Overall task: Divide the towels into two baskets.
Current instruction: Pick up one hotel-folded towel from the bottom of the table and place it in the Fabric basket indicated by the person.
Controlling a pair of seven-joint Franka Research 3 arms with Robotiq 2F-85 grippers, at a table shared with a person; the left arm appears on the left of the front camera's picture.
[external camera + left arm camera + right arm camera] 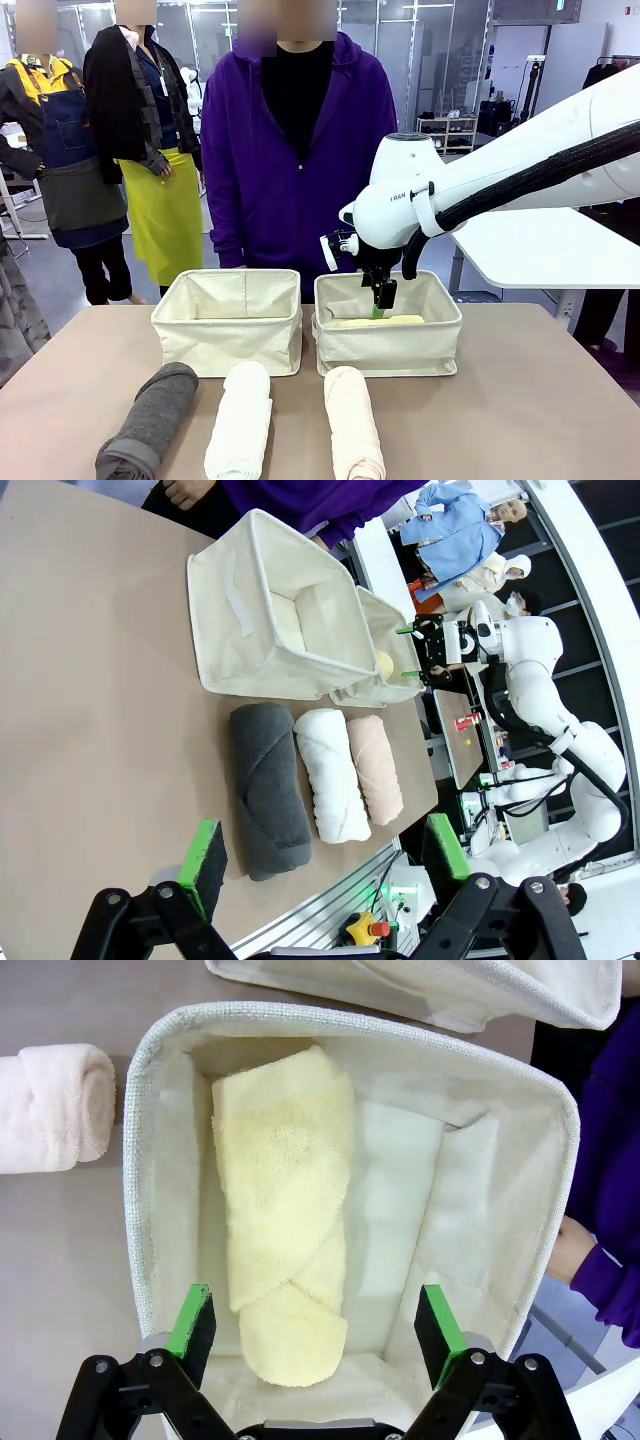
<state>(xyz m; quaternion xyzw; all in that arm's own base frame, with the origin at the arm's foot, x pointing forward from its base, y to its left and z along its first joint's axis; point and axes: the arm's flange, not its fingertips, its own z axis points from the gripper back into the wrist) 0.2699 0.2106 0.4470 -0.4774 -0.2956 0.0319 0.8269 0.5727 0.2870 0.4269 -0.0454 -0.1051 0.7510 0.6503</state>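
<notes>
While poised over yellow towel (285, 1200), R gripper (315, 1312) gapes wide, empty.

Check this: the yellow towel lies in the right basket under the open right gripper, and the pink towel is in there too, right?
No. The right wrist view shows the pink towel on the table outside the right basket; the yellow towel lies inside alone, under the open right gripper.
</notes>
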